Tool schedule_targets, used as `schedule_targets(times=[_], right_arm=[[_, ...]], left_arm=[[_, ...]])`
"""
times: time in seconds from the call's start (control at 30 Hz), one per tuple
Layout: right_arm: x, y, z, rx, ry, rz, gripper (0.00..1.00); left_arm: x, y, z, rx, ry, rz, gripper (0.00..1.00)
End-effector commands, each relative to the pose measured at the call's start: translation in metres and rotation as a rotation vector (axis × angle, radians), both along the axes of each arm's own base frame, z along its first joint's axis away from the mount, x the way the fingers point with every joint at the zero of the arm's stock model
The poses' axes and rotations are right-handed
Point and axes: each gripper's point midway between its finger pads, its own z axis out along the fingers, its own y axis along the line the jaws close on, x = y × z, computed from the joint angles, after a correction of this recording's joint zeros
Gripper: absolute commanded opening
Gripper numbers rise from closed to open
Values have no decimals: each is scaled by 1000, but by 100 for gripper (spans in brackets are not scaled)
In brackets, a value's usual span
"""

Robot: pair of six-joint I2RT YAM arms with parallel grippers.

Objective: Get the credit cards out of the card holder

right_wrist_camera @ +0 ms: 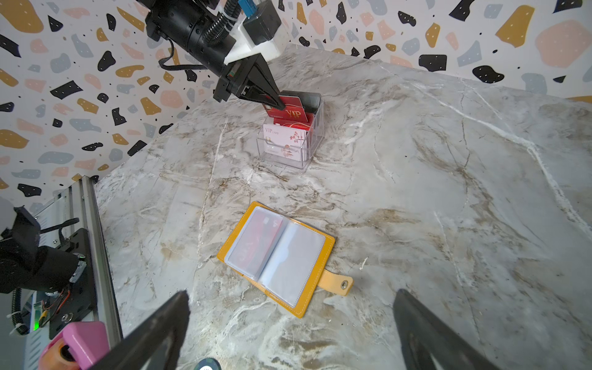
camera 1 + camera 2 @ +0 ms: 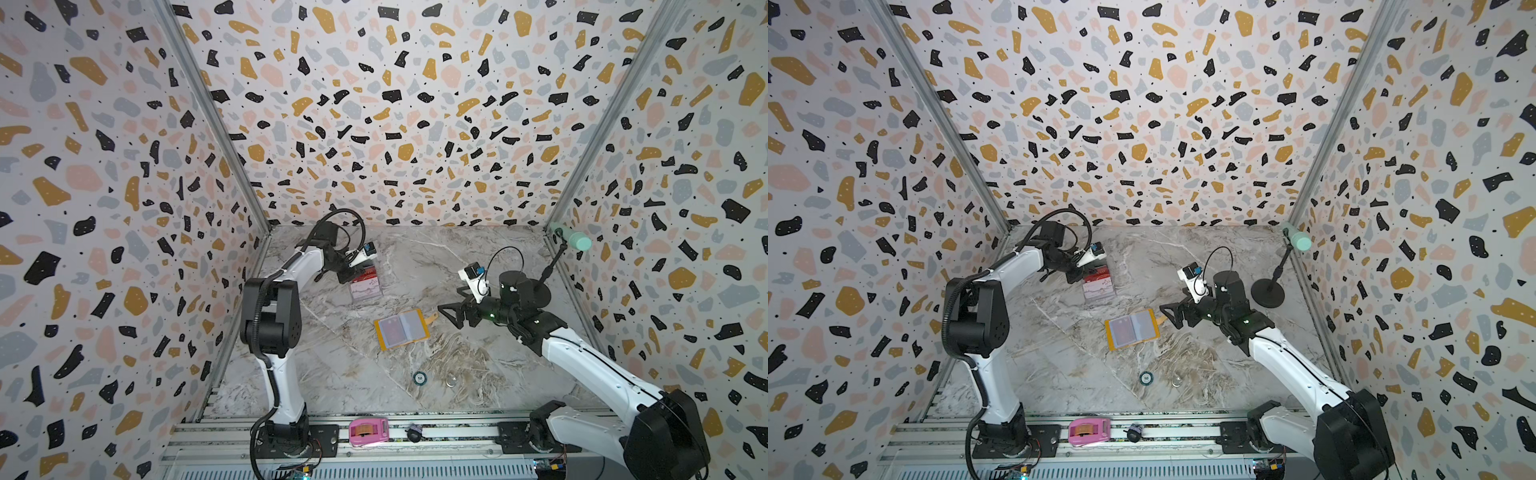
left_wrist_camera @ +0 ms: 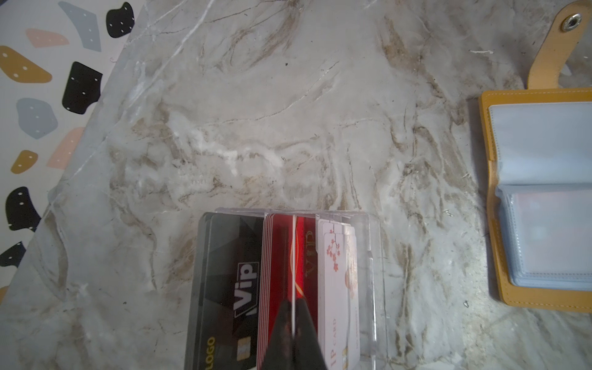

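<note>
Your left gripper [image 1: 278, 104] is clenched on a red card [image 1: 293, 110], pinching its top edge at the stand [image 1: 288, 160]. The stand sits well apart from the holder [image 1: 298, 259], toward the back wall and the left arm. The pinched card stands higher than the other red ones in the stand's middle row. The black Vip card [image 3: 230, 272] is in the back row and the white cards [image 1: 283, 142] in the front row. The holder lies open and flat on the table [image 1: 448, 192], with its tab [image 1: 334, 282] stretched out toward the right arm. The sleeve on the tab side looks empty, and a second red card [image 1: 256, 243] shows through the other sleeve. Your right gripper [image 2: 446, 315] hangs just beside the holder's tab, jaws spread wide, grasping nothing.
</note>
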Motion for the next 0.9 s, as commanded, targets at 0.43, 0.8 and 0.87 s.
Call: schedule_targets(times=[0.43, 0.8, 0.87], right_arm=[[-5, -1, 13, 21, -21, 10, 100], [-5, -1, 11, 21, -17, 9, 100], [-5, -1, 12, 22, -17, 11, 100]], left_arm=[[0, -4, -15, -27, 79, -18, 0], [0, -4, -21, -21, 101, -13, 2], [-1, -3, -24, -21, 110, -13, 3]])
